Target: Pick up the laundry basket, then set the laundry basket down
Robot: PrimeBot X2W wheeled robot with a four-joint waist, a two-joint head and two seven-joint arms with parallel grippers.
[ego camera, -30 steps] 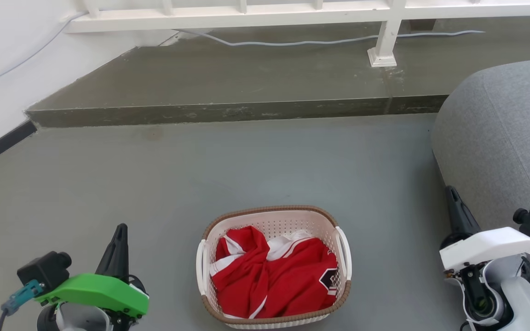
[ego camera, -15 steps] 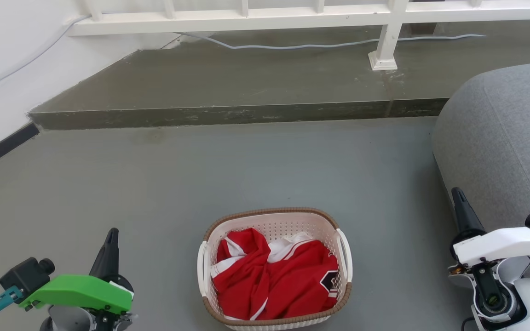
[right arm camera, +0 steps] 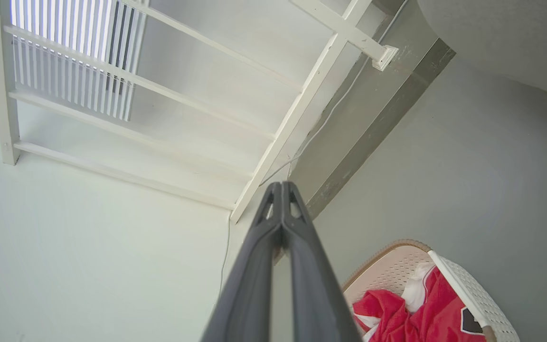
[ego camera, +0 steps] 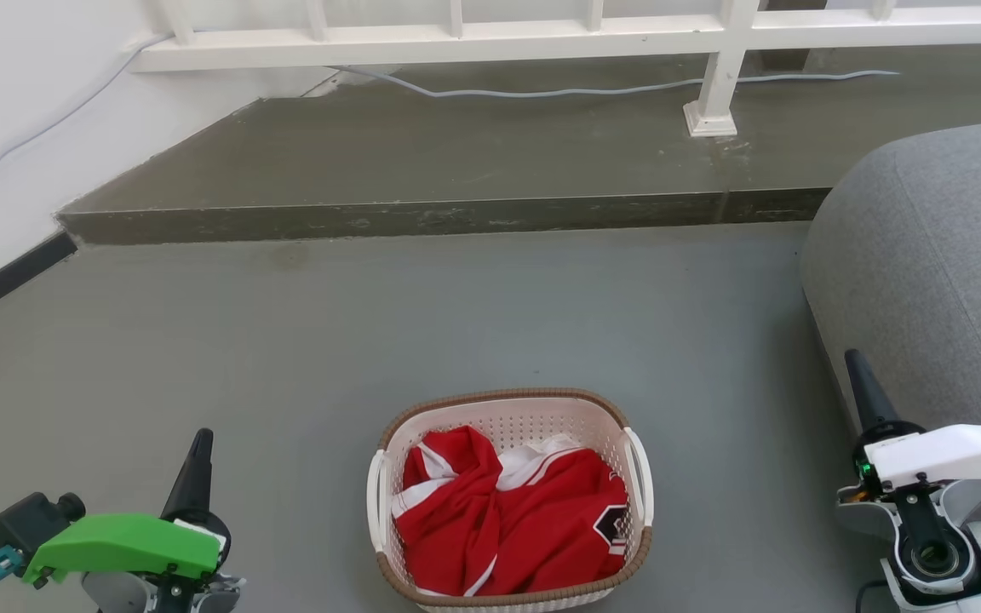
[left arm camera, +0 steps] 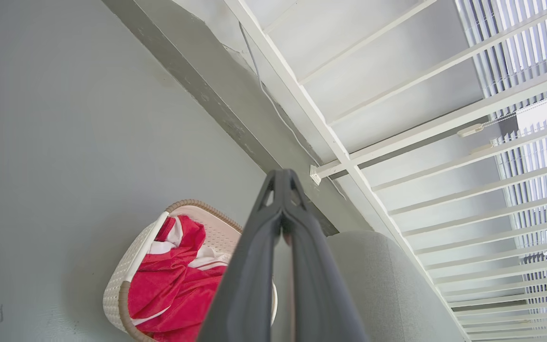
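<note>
Both arms have sunk lower and wider: left gripper (ego camera: pixel 199 443) and right gripper (ego camera: pixel 855 362), fingers pressed together and empty, flank the laundry basket (ego camera: pixel 533 420) resting on the floor (ego camera: pixel 456 315), ungrasped

The left gripper (left arm camera: pixel 283 183) rises from bottom centre, jaws pressed together, nothing between them. The laundry basket (left arm camera: pixel 120 285) sits on grey floor (left arm camera: pixel 64 142), lower left of the fingers and partly hidden behind them, with a red-and-white garment (left arm camera: pixel 174 289) inside. Grey cushion (left arm camera: pixel 378 285) at right. Beyond: raised step (left arm camera: pixel 207 95), white railing (left arm camera: pixel 297 97), thin cable (left arm camera: pixel 273 105).
</note>
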